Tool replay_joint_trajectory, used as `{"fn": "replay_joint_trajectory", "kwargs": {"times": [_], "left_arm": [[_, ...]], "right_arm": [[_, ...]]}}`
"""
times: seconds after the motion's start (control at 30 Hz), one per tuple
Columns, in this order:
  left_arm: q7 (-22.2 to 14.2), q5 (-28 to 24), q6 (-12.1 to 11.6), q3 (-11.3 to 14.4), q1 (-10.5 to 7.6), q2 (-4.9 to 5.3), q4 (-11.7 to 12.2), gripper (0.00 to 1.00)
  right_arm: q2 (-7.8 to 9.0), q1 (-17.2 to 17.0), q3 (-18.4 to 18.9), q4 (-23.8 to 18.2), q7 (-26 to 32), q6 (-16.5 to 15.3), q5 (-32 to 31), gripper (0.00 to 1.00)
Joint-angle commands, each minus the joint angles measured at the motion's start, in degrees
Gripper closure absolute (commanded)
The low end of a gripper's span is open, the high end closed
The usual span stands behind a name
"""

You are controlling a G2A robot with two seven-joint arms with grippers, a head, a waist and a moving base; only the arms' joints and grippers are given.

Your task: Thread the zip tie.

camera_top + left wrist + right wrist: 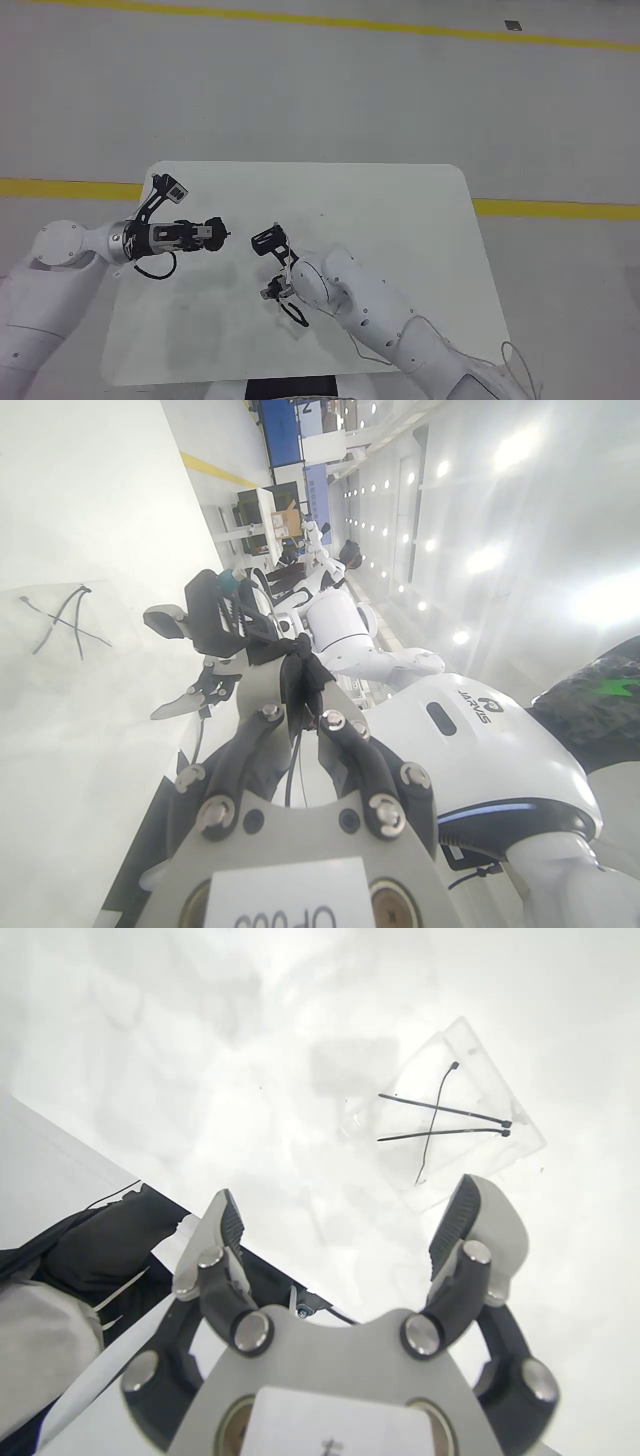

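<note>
One white tabletop [150,1053] is occupied by a clear plastic tray [465,1163], near which the right gripper [346,1190] is held wide open and empty. The left gripper [300,650] is pinched closed, and what it holds, if anything, cannot be told. Three thin black zip ties [437,1110] are crossed inside the tray. One free end should be singled out.

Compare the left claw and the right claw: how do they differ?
The left claw is shut, tips meeting; the right claw is open wide. The left claw's tips are wrapped in something black; the right claw's ribbed pads are bare. The right claw faces the zip ties in their clear tray; the left claw faces the right claw. Both have the same grey two-finger build.
</note>
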Motion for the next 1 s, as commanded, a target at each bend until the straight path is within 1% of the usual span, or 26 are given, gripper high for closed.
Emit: {"fn": "replay_joint_trajectory", "kwargs": {"times": [0.0, 0.03, 0.13, 0.23, 0.33, 0.53, 0.6, 0.67, 0.9, 0.97], "left_arm": [[0.0, 0.0, 0.0, 0.0, 0.00, 0.00, 0.0, 1.00], [0.0, 0.0, 0.0, 0.0, 0.00, 0.00, 0.0, 1.00], [0.0, 0.0, 0.0, 0.0, 0.00, 0.00, 0.0, 1.00], [0.0, 0.0, 0.0, 0.0, 0.00, 0.00, 0.0, 1.00], [0.0, 0.0, 0.0, 0.0, 0.00, 0.00, 0.0, 1.00], [0.0, 0.0, 0.0, 0.0, 0.00, 0.00, 0.0, 1.00], [0.0, 0.0, 0.0, 0.0, 0.00, 0.00, 0.0, 1.00], [0.0, 0.0, 0.0, 0.0, 0.00, 0.00, 0.0, 1.00], [0.0, 0.0, 0.0, 0.0, 0.00, 0.00, 0.0, 1.00], [0.0, 0.0, 0.0, 0.0, 0.00, 0.00, 0.0, 1.00]], "right_arm": [[0.03, -0.5, 0.1, 0.3, -1.4, -0.4, 0.2, 0.00], [0.10, -0.9, 0.4, 0.8, -1.9, -0.5, 0.1, 0.00], [0.04, -0.7, 0.3, 1.2, -0.7, -0.1, -1.0, 0.00], [-0.46, 0.2, -0.9, 2.1, 0.0, 0.9, -1.9, 0.00], [-1.08, 1.4, -2.2, 3.2, 0.0, 1.1, -2.0, 0.00], [-1.08, 1.4, -2.2, 3.2, 0.0, 1.1, -2.0, 0.00], [-1.01, 0.7, -2.1, 3.4, -2.1, 0.4, -2.2, 0.00], [-0.88, 0.1, -1.8, 2.8, -2.5, -0.1, -2.7, 0.00], [-0.69, -1.0, -1.6, 0.0, -1.1, 0.7, -7.3, 0.00], [-0.74, -1.2, -1.7, -0.4, -0.8, 1.0, -8.5, 0.43]]}}
